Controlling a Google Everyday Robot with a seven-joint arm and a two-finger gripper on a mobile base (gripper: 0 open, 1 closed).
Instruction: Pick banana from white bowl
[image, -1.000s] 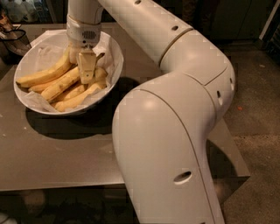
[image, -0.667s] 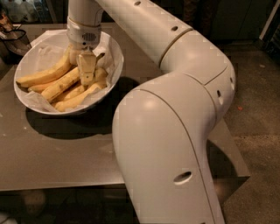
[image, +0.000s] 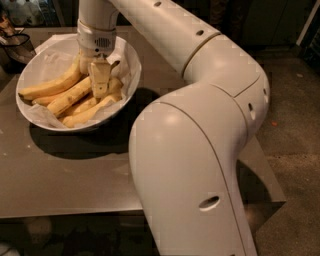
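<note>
Your pincer (image: 100, 82) is down inside the white bowl (image: 46, 62), in among the fruit; you cannot tell whether it is open or closed. The banana (image: 67, 99) lies in the bowl beside other bananas (image: 47, 89), its right end at the pincer. The bowl sits on the table (image: 65, 170).

A single camera is looking down from high up, close beside the robot's own arm (image: 200, 150), sitting so near that the arm's bulky segments are filling the right and lower frame. It is facing forward and leftward across the worktop (image: 65, 175), taking in the white bowl (image: 134, 85) at upper left, where the gripper (image: 99, 86) is hanging down inside it.
</note>
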